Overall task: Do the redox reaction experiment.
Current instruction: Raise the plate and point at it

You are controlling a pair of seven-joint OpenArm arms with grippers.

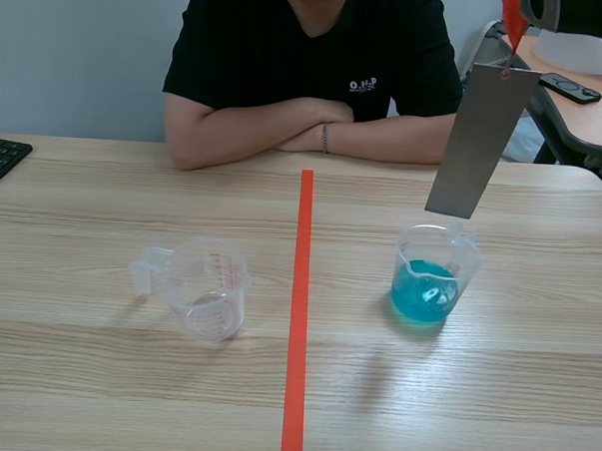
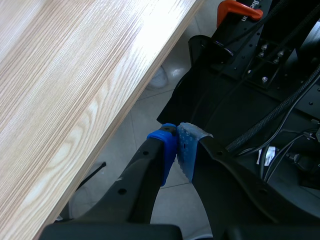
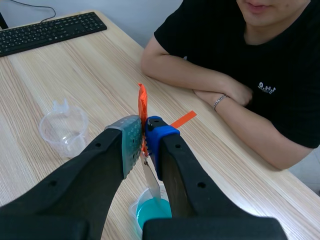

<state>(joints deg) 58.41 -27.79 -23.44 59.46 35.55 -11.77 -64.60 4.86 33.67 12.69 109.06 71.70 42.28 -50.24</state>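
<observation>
Left gripper sits off the edge of the table, pads pressed together w/ nothing btwn them, so it can't steady anything. Lower left of the scene view, the empty clear measuring cup stands well apart from the action, so little risk there. Right of the centre tape line, the small plastic beaker of blue liquid stands free on the table, lower right of frame. The grey metal strip hangs tilted above it, upper right, lower end just over the rim and not yet dipped as far as I can tell. Right gripper is clamped only on the thin orange-red tag at the strip's top, not on the metal itself. Main risks, IMO: strip swings or twists on that tag on the way down, catches the rim & tips the light beaker, spilling soln; tag slips or tears & strip drops w/ a splash; or the tilted strip leans on the beaker wall & topples it.
</observation>
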